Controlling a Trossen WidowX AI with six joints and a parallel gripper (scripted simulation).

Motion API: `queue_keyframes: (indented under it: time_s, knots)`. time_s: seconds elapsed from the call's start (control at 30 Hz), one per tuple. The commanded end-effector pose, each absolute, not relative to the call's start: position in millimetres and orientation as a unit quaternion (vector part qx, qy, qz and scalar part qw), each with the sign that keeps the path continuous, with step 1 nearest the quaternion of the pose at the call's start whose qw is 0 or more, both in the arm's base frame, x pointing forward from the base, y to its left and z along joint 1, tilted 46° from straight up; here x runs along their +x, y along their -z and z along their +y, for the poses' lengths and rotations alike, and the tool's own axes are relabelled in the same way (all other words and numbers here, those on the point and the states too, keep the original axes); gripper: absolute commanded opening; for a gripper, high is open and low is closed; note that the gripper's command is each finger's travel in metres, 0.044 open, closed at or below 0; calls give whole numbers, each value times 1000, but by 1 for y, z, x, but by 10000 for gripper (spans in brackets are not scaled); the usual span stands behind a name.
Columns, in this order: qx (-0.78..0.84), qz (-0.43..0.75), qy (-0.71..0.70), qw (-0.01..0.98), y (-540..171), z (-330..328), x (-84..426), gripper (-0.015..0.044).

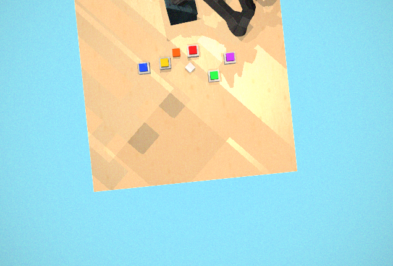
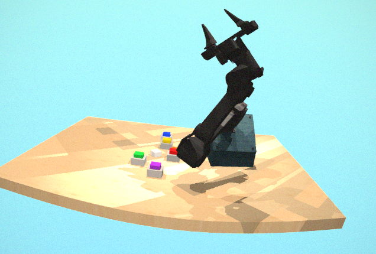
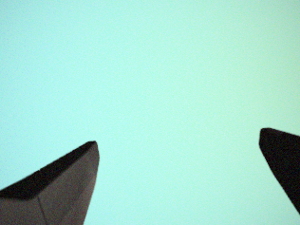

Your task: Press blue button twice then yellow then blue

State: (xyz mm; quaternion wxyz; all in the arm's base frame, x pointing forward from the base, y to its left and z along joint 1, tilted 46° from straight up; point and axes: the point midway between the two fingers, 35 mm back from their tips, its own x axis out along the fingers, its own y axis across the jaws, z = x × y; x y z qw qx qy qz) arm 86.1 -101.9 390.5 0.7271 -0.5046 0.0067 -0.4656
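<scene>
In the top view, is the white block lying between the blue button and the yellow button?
No, the white block lies to the right of the yellow button, while the blue button sits on that button's other side.

Table [image 2: 91,181]: I saw pale wood grain, matt.
Arm [image 2: 224,108]: looked matt black to me.
Base block [image 2: 240,147]: dark teal, faintly grained.
Blue button [image 1: 143,67]: I noted a smooth cap, grey housing.

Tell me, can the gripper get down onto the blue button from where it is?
Probably yes: the open gripper points skyward, far above, but the blue button sits at the row's end, with only the yellow button beside it.
</scene>
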Motion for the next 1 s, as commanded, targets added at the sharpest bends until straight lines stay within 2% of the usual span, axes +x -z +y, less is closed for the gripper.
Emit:
queue_keyframes:
  time_s: [0.0,0.23,0.47,0.73,0.97]
  knots:
    - [-501,5,466,729,-391,-103,85,400]
    - [-356,-39,486,797,-403,-171,42,400]
    - [-182,-23,477,860,-367,-264,29,400]
    - [4,75,420,905,-272,-349,65,400]
    - [135,212,325,912,-163,-376,121,400]
